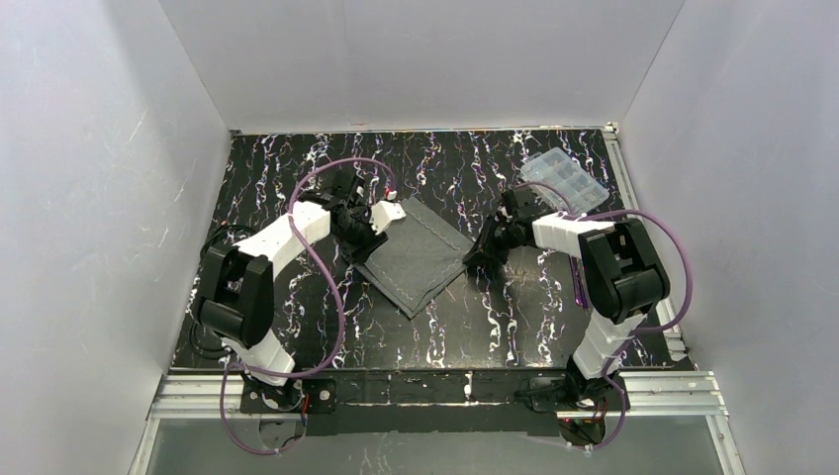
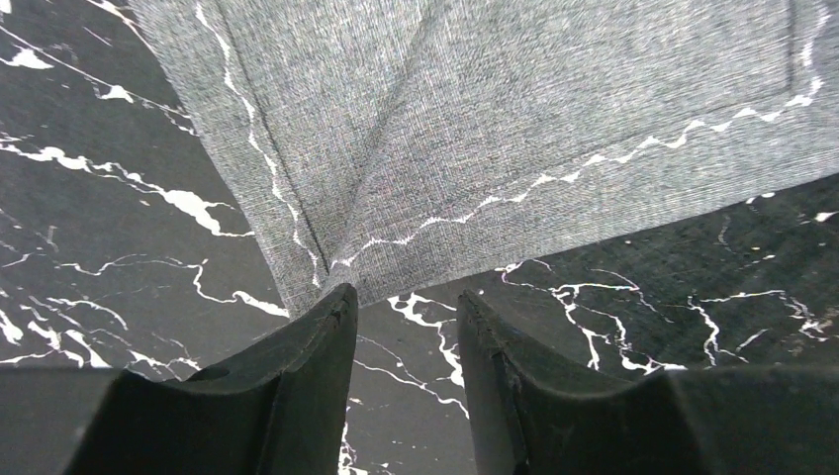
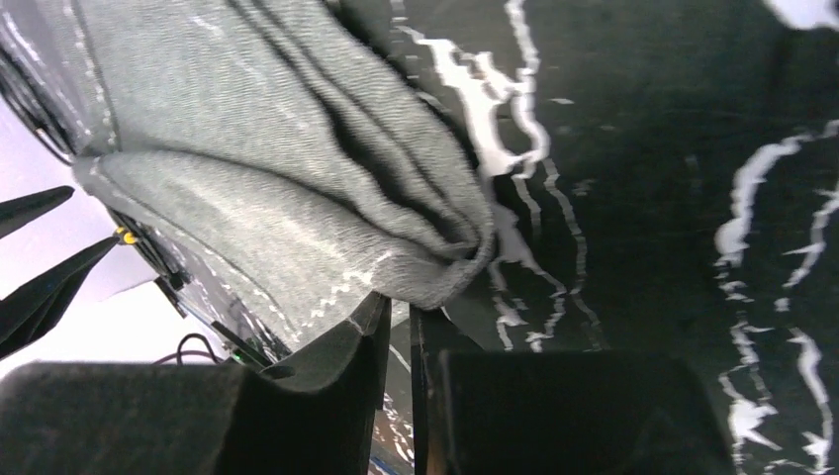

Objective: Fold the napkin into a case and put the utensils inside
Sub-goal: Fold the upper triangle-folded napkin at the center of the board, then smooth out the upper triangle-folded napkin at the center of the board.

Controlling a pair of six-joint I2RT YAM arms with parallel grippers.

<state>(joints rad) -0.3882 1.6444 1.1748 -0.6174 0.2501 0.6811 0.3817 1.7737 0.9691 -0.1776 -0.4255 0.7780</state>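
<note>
The dark grey napkin [image 1: 416,255] lies folded into a slanted rectangle at the table's middle, its pale stitched line showing [image 2: 554,178]. My left gripper [image 1: 370,236] [image 2: 404,302] is open just off the cloth's left corner, with only marble between the fingers; its left fingertip [image 2: 334,302] meets the corner. On the right edge, my right gripper [image 1: 485,259] [image 3: 398,319] has its jaws nearly together on a bunched, lifted fold of the napkin [image 3: 435,272]. The utensils are not clear to me; a short purple streak [image 1: 577,282] lies beside the right arm.
A clear plastic compartment box [image 1: 562,183] sits at the back right, just behind the right arm. Purple cables [image 1: 336,287] loop off both arms. White walls close the black marble table [image 1: 445,336] on three sides.
</note>
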